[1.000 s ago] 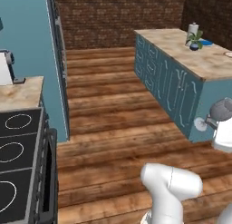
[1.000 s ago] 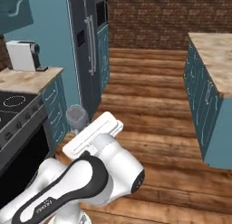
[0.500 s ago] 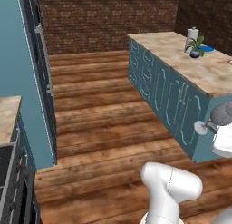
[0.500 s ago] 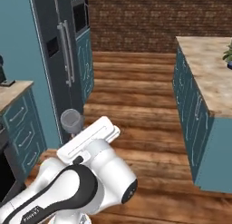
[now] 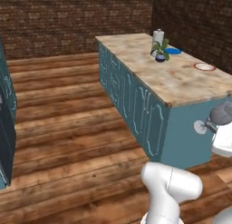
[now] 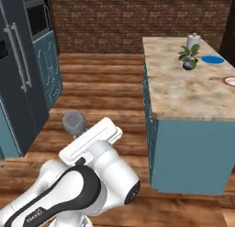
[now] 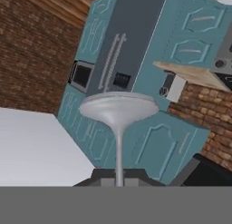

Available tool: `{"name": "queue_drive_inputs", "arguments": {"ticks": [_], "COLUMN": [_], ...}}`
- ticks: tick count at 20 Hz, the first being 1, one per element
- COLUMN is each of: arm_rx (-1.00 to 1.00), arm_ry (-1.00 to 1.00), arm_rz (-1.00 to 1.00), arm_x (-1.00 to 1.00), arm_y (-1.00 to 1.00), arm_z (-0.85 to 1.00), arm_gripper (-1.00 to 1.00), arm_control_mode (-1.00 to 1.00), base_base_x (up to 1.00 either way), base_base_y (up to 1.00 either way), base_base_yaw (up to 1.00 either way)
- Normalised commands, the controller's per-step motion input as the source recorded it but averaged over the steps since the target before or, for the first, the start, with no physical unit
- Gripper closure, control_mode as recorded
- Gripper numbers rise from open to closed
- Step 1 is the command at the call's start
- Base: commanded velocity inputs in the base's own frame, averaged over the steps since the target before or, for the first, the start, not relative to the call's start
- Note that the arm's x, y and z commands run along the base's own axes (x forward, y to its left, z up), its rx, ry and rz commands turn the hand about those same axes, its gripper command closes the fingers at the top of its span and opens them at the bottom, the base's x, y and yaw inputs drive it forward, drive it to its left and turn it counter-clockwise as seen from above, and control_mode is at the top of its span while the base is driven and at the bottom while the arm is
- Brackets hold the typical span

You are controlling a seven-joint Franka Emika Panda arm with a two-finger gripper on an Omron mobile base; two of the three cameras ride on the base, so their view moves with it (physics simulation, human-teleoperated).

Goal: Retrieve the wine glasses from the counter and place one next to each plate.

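Brick walls and plank flooring frame the kitchen, with the mottled stone desk [image 6: 183, 90] on its teal cabinets running away ahead of the robot.

One wine glass [image 7: 118, 110] is already in hand: in the hand view its thin stem drops straight down into the tool [image 7: 118, 177], whose jaws are pinched tight around it, and the foot stands out beyond the fingertips against the tall grey fridge [image 7: 129, 46]. From the right base camera the same glass shows as a grey bowl poking up just past the white hand, over the floor and well short of the desk.

Far beyond the tool, toward the far end of the desk, lies the blue plate [image 6: 212, 59], with the white red-rimmed plate [image 6: 230, 81] nearer along the far edge. A potted plant [image 6: 188, 57] and a pale canister [image 6: 193, 40] stand close by the blue plate.

I take this as the carrying leg: glass gripped, base not yet alongside the plates. The next move seems to call for closing on the desk, bringing the glass upright beside one plate, clear of the plant, and setting its foot down before letting go.
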Motion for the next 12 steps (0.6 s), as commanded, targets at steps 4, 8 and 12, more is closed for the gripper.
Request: {"name": "queue_drive_inputs", "arguments": {"ticks": [4,8,12], "arm_rx": [0.00,0.00,0.00], "arm_ry": [0.00,0.00,0.00], "arm_rz": [0.00,0.00,0.00], "arm_x": [0.00,0.00,0.00], "arm_y": [0.00,0.00,0.00], "arm_z": [0.00,0.00,0.00], "arm_gripper": [1.00,1.00,1.00], "arm_control_mode": [1.00,1.00,1.00], "base_base_x": [0.03,0.37,0.77], "base_base_y": [-1.00,-1.00,-1.00], "base_base_yaw": [-0.20,-0.14,-0.08]}}
